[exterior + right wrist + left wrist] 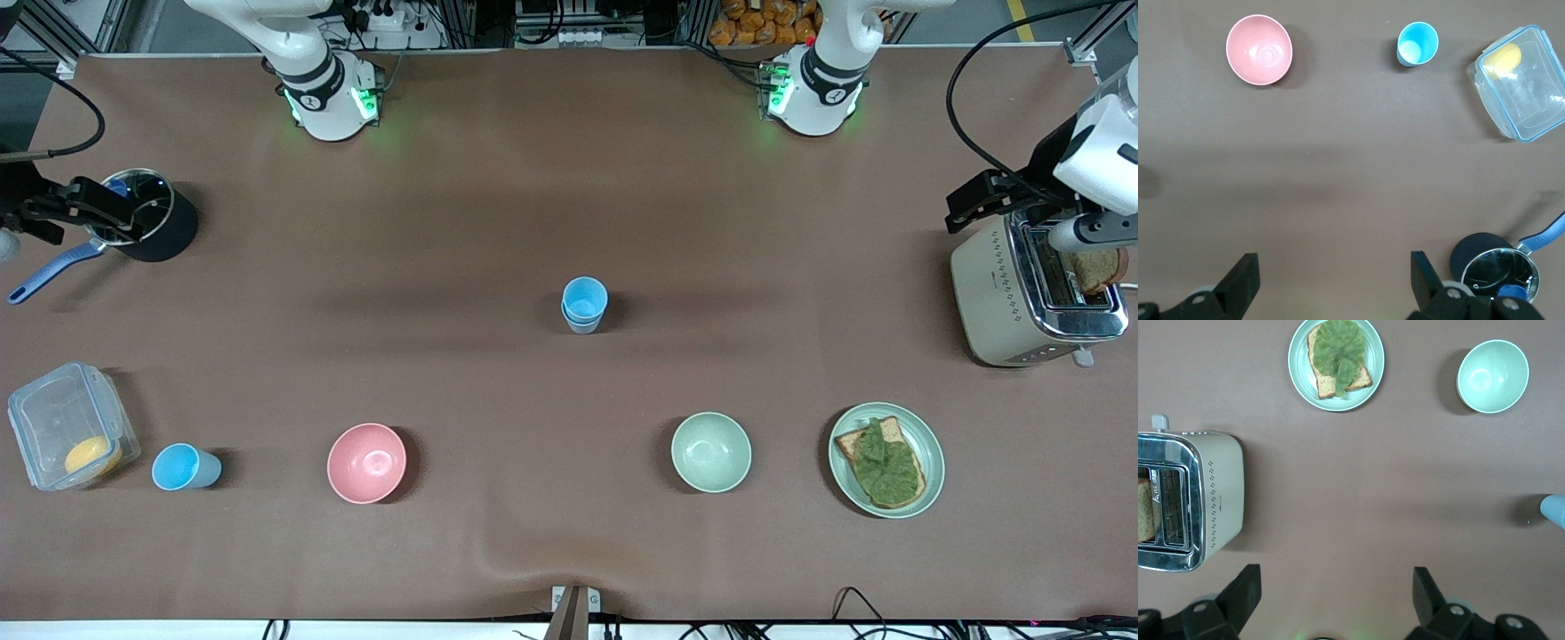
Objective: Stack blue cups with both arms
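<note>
Two light-blue cups (584,305) stand nested, one in the other, at the middle of the table; their edge shows in the left wrist view (1555,511). A third blue cup (185,468) stands alone beside the clear container, nearer the front camera; it also shows in the right wrist view (1417,43). My left gripper (978,200) hangs open and empty over the table next to the toaster; its jaws stand wide apart in the left wrist view (1336,588). My right gripper (89,209) hangs open and empty by the pot, also seen in the right wrist view (1333,273).
A pink bowl (366,462), a pale green bowl (710,452) and a plate with toast and lettuce (886,460) line the front. A toaster (1036,293) stands at the left arm's end. A black pot (147,213) and a clear container (71,427) stand at the right arm's end.
</note>
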Controlling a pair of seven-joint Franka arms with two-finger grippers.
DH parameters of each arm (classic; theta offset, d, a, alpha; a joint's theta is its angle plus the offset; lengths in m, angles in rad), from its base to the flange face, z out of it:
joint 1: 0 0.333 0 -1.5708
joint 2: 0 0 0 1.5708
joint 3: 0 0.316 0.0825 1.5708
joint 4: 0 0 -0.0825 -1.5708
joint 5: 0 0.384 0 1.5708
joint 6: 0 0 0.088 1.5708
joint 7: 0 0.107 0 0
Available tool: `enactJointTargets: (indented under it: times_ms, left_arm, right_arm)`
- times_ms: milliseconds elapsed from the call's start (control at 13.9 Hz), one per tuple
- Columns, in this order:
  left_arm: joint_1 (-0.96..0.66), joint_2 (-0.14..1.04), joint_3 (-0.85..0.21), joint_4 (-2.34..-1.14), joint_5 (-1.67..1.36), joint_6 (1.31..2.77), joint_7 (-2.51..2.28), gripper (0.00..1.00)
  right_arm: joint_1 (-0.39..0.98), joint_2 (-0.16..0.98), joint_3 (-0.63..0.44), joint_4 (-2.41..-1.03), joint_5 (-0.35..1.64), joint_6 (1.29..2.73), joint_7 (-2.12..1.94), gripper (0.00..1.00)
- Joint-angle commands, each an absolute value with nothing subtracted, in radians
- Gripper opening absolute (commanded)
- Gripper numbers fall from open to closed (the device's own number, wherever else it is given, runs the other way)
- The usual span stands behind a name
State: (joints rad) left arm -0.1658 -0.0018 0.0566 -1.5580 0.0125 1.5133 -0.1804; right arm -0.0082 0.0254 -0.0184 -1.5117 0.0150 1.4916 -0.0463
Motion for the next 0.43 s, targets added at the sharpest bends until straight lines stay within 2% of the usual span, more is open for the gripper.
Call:
enactJointTargets:
  times_ms: [0, 360]
  left_arm:
    - [-0.179, 0.006, 0.015, -1.532, 0.021, 1.502, -0.227, 1.0]
    - [-0.17, 0.006, 0.011, -1.529, 0.012, 1.503, -0.235, 1.0]
  right_arm:
    - [0.0, 0.008, -0.012, -1.511, 0.02, 1.485, -0.04, 1.0]
    - [-0.005, 0.008, -0.015, -1.509, 0.018, 1.483, -0.049, 1.0]
